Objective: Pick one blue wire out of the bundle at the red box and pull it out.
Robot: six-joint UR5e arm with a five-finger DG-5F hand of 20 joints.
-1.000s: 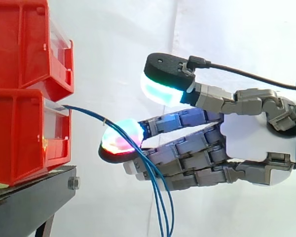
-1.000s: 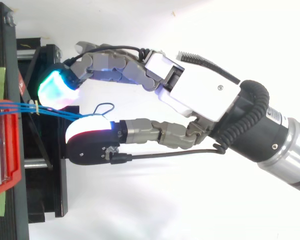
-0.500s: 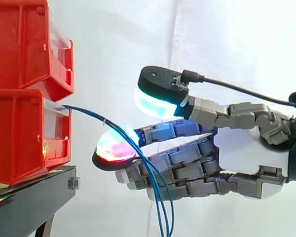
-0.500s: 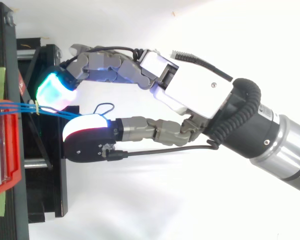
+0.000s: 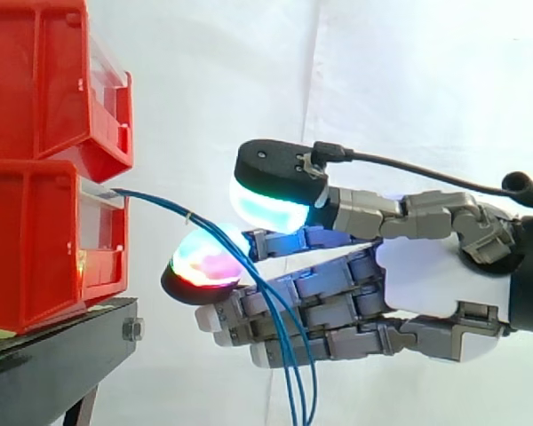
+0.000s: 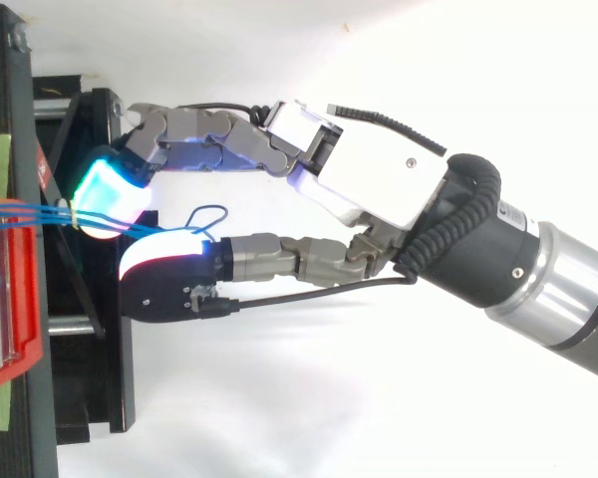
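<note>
A bundle of thin blue wires comes out of the lower red box and sags down past my hand. In the top view the blue wires run from the red box into the narrow gap between my thumb and one finger. The wires lie against the near side of that finger's glowing pad. My thumb's pad hovers just above them. The hand is open, its fingers nearly straight, and I see no firm pinch on any wire.
A second red box is stacked on the lower one, both on a black stand. A small tie binds the wires near the box. The white curtain hangs behind, with free room to the right.
My hand has moved left toward the red boxes. The thumb has come down and the gap between thumb pad and finger pad has narrowed around the wires.
</note>
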